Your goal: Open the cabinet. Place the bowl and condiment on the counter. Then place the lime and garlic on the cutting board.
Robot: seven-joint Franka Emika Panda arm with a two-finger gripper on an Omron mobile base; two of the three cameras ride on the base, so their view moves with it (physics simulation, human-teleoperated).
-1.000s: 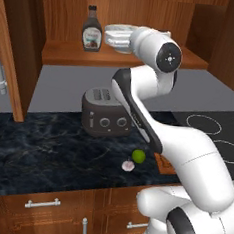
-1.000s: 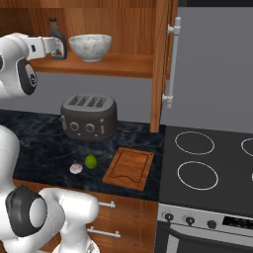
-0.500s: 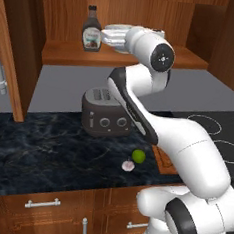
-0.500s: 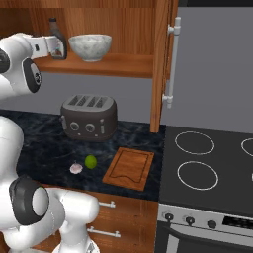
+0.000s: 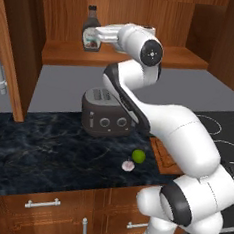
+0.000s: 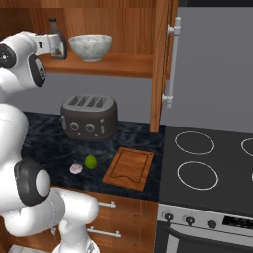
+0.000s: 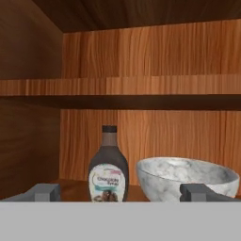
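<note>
On the lower shelf of the open reddish-brown wooden cabinet (image 6: 160,64) stand the dark brown bulbous condiment bottle (image 7: 108,168) and, just beside it, the whitish-grey marbled bowl (image 7: 186,179). My gripper (image 7: 120,192) hangs before them, jaws spread wide, grasping nothing. Down on the dark marbled counter (image 5: 45,153) lie the green lime (image 5: 138,156) and pale garlic bulb (image 5: 128,165), near the grooved wooden cutting board (image 6: 129,168).

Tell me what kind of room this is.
A kitchen, rendered in simulation: a toaster on a dark stone counter, a stovetop with ring burners beside it, and an open wooden cabinet holding a bowl and bottle.
</note>
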